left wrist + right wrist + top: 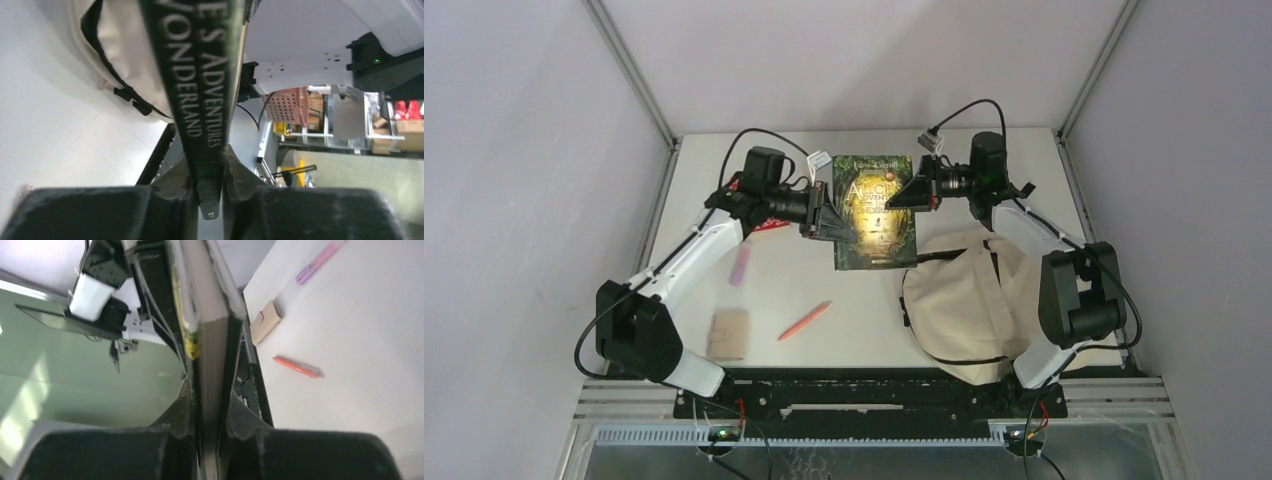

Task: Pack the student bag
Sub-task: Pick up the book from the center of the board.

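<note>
A dark green book, Alice's Adventures in Wonderland (876, 215), hangs above the table middle, gripped from the right. My left gripper (824, 212) is opening at its spine edge; in the left wrist view the spine (200, 75) runs up from between the jaws of the gripper (210, 172). My right gripper (911, 192) is shut on the opposite page edge; the right wrist view shows the page block (212, 340) pinched in the gripper (210, 415). The cream student bag (969, 300) lies on the table at the right, below the book, and also shows in the left wrist view (127, 55).
A pink-purple highlighter (740, 264), an orange-red pen (805, 320) and a small tan case (729, 334) lie on the left half of the table. A red item (769, 226) peeks from under the left arm. White walls enclose the table.
</note>
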Available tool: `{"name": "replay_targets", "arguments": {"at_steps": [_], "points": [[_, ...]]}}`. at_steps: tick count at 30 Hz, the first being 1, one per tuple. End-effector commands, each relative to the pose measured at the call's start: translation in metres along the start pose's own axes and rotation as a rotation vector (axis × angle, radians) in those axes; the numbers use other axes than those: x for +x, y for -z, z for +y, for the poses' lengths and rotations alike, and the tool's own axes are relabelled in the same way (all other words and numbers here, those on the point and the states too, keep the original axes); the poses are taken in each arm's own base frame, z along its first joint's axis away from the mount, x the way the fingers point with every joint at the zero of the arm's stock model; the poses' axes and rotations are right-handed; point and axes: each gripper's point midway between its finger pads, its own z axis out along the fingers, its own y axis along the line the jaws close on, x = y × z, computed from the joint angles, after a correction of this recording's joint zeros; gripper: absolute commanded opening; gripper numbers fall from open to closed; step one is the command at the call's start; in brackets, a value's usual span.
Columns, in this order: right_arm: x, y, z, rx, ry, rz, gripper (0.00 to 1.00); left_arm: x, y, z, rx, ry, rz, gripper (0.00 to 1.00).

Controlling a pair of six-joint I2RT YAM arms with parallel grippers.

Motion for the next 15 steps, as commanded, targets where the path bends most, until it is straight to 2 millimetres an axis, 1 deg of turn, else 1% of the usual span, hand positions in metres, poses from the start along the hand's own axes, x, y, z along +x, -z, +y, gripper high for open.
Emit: {"name": "replay_targets", "arguments": {"at_steps": [1,2,3,4,6,8,11,13,15], "points": [[-0.01,0.006,0.039,-0.023,0.079,-0.048,0.0,-0.027,0.01,-0.018,0.042,-0.103,-0.073,0.34],[-0.014,0.008,0.039,-0.002,0.073,-0.078,0.0,-0.031,0.012,-0.015,0.019,-0.088,-0.091,0.45],[-0.021,0.01,0.037,0.035,0.062,-0.127,0.0,-0.036,0.015,-0.011,-0.008,-0.075,-0.115,0.52],[-0.029,0.014,0.033,0.083,0.043,-0.187,0.0,-0.041,0.018,-0.007,-0.038,-0.061,-0.142,0.57],[-0.046,0.024,0.025,0.194,0.002,-0.341,0.0,-0.051,0.024,0.0,-0.1,-0.035,-0.212,0.64],[-0.056,0.034,0.033,0.233,0.0,-0.492,0.0,-0.06,0.03,0.003,-0.127,-0.004,-0.299,0.65],[-0.071,0.052,0.044,0.252,-0.007,-0.685,0.0,-0.069,0.038,0.0,-0.118,0.048,-0.44,0.68],[-0.078,0.065,0.048,0.261,-0.03,-0.797,0.0,-0.072,0.045,0.001,-0.106,0.092,-0.55,0.69],[-0.083,0.072,0.055,0.236,-0.052,-0.89,0.0,-0.072,0.052,0.001,-0.061,0.143,-0.673,0.71]]}}
